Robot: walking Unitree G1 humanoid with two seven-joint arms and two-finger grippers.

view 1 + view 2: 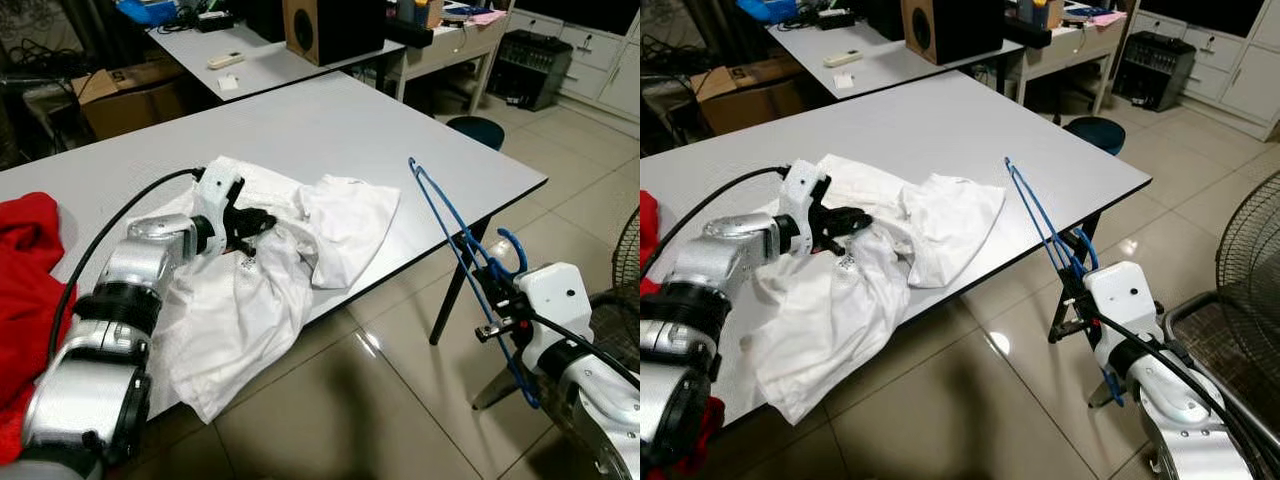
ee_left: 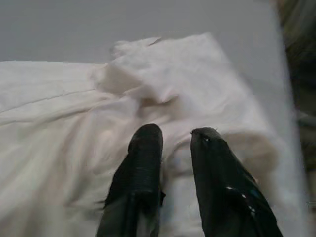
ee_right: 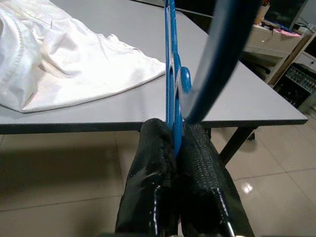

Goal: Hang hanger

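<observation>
Red cloth (image 1: 25,290): heaped at the table's left end, spilling over the near edge

Table (image 1: 330,125): grey top, dark rim; near edge runs diagonally toward the right corner; far half of the top bare

White garment (image 1: 270,270): crumpled on the near part of the table, one flap hanging over the near edge toward the floor

Left gripper (image 1: 258,222): lying on the white garment, fingers (image 2: 143,163) slightly parted, tips resting on the folds with a ridge of fabric between them; whether they grip it cannot be told

Floor (image 1: 330,410): glossy tiles, open in front of the table's near edge and between the two arms

Hanger (image 1: 450,235): blue, thin, held off the table beside its right corner, over the floor, tilted with its upper end leaning toward the table top; apart from the white garment

Right gripper (image 3: 177,148): fingers pressed together, pinching the hanger between them

Fan (image 1: 1250,260): wire guard at the right edge, near the right arm

Second table (image 1: 270,60): behind, carrying a speaker (image 1: 330,28)
</observation>
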